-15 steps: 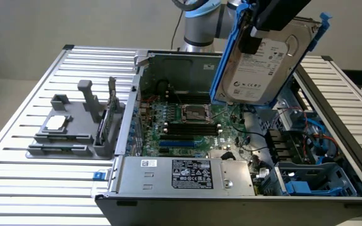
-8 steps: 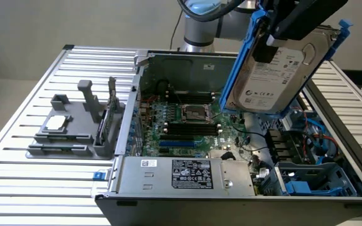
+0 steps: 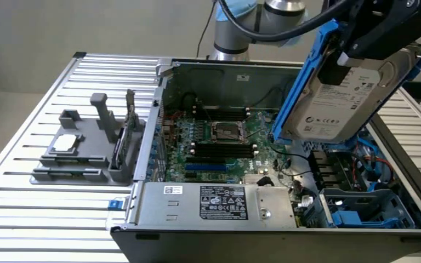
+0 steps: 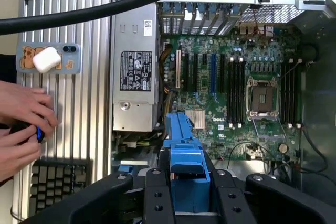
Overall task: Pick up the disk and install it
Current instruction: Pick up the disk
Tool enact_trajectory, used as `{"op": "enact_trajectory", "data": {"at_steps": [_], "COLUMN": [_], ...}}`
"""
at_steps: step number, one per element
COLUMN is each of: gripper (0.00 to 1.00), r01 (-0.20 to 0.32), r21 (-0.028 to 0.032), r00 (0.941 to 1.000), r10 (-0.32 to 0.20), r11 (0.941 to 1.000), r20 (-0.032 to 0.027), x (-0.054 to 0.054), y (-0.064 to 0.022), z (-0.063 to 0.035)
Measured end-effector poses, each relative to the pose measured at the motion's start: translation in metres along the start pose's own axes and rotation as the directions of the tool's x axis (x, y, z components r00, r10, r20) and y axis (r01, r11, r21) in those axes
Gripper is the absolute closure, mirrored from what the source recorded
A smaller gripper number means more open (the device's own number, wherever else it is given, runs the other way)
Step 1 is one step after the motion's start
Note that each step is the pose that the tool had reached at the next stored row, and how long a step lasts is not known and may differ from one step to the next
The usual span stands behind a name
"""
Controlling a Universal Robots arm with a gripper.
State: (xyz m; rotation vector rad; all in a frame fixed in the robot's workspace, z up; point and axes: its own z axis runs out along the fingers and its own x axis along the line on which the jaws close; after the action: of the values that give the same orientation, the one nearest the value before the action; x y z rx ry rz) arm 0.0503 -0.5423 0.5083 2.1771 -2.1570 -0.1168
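White "DELL" lettering on the green motherboard [image 4: 231,103]

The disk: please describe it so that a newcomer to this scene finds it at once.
Find the open computer case on the slatted table. Above its exterior view's right side, the black pincer holds the disk tilted in the air. Unlike the grey box lying in the case, it is silver with a blue frame.

light: bright, even, overhead | shadows: soft, inside computer case [image 3: 225,82] | glare: mild on slatted table [image 3: 20,230]
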Motion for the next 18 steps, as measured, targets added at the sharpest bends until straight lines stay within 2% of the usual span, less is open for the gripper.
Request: {"op": "enact_trajectory", "data": {"at_steps": [12, 18], "gripper": [0.67, 0.67], "r01": [0.0, 0.0], "r21": [0.0, 0.0], "r00": [1.0, 1.0], "r10": [0.0, 0.0], "r11": [1.0, 1.0], "r20": [0.0016, 0.0016], "x": [0.019, 0.034], "y": [-0.0531, -0.0683], "z": [-0.0054, -0.0071]}}
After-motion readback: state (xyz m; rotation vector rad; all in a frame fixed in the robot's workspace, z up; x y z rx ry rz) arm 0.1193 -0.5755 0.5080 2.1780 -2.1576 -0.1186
